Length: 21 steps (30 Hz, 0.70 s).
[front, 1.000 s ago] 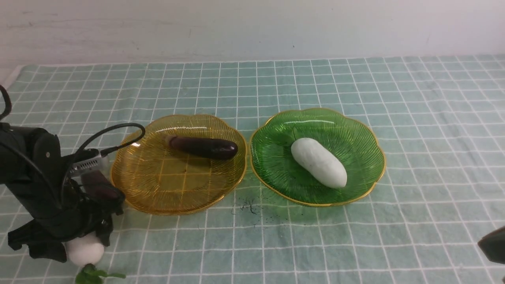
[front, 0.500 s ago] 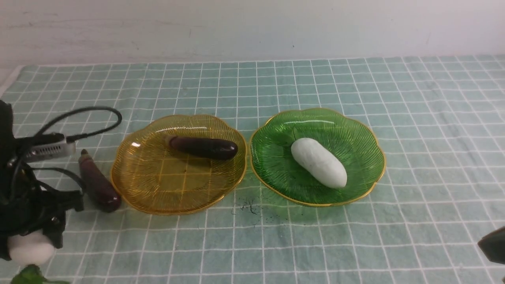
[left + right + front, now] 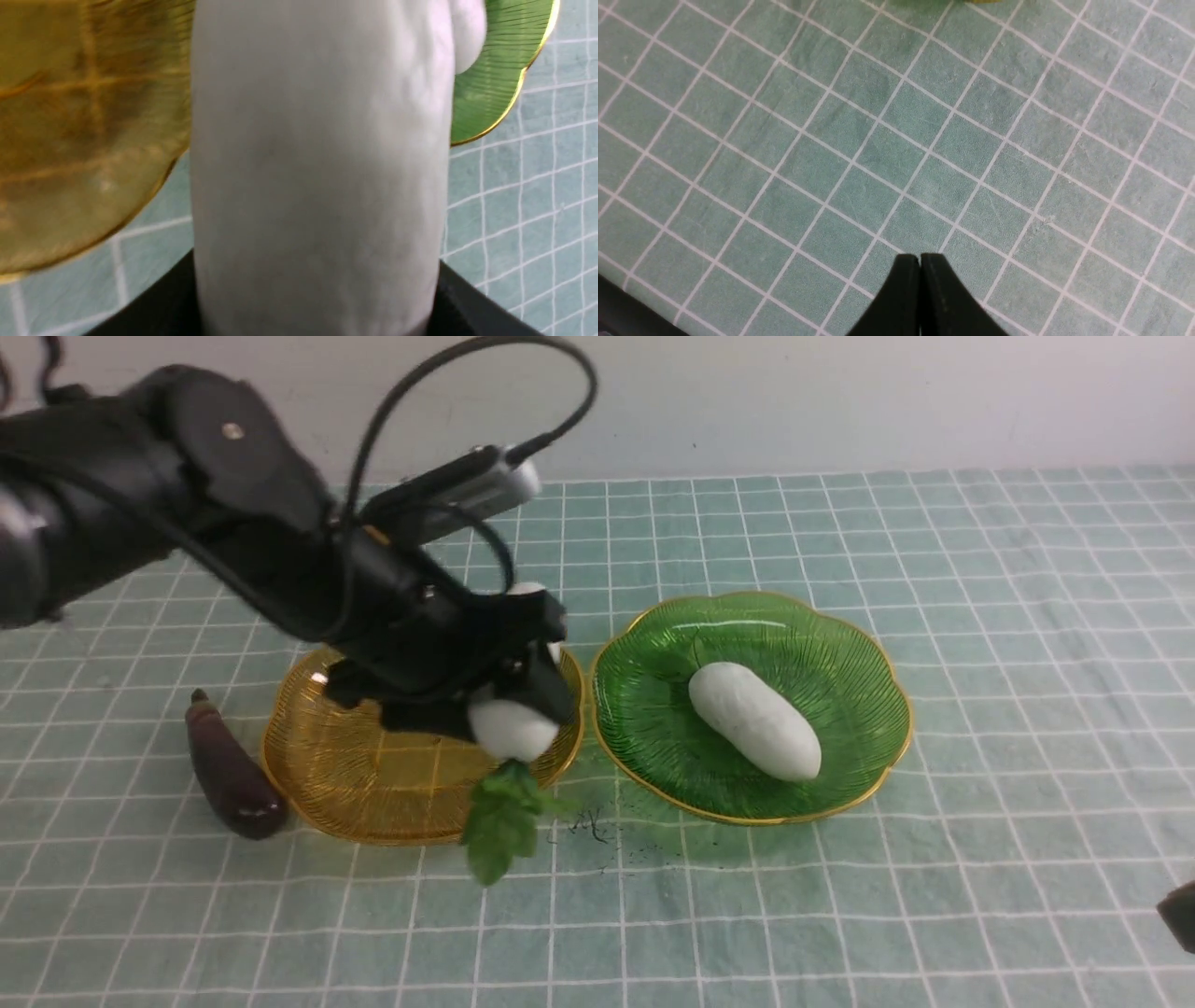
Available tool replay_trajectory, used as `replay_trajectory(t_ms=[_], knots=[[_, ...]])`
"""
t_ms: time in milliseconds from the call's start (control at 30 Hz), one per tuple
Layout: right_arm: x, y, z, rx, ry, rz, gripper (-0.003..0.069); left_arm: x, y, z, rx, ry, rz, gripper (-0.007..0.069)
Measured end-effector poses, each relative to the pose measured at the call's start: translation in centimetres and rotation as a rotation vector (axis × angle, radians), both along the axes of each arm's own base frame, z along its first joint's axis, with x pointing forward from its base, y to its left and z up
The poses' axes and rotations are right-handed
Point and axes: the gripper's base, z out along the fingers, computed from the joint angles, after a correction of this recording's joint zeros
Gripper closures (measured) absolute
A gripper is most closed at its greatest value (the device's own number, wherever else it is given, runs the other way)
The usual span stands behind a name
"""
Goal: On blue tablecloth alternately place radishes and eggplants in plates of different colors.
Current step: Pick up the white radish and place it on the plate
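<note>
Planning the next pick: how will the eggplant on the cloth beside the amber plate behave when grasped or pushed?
The eggplant looks glossy, so it may slip when gripped. Its rounded, slim body would probably roll if nudged sideways.

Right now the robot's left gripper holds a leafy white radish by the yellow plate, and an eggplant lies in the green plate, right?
Not quite. The front view shows a white radish lying in the green plate, not an eggplant. The rest is right: the left gripper holds a leafy radish by the amber-yellow plate.
</note>
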Motion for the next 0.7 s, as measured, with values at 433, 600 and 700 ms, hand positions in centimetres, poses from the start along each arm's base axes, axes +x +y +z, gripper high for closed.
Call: replay_trajectory(t_ms=[433,600,700], knots=[[-6.7,-3.0,1.3,0.120,-0.202,-0.032,0.0674,8.4,-7.7,-5.4,-0.073,-0.004,-0.055,0.0089],[-7.0,-3.1,1.3,0.121,-0.213,-0.033,0.0674,8.5,-7.8,-5.5,-0.072,0.001,-0.059,0.0034],[-6.9,-3.3,1.2,0.106,-0.220,-0.039,0.0674,8.9,-7.2,-3.8,-0.082,-0.016,-0.068,0.0057]])
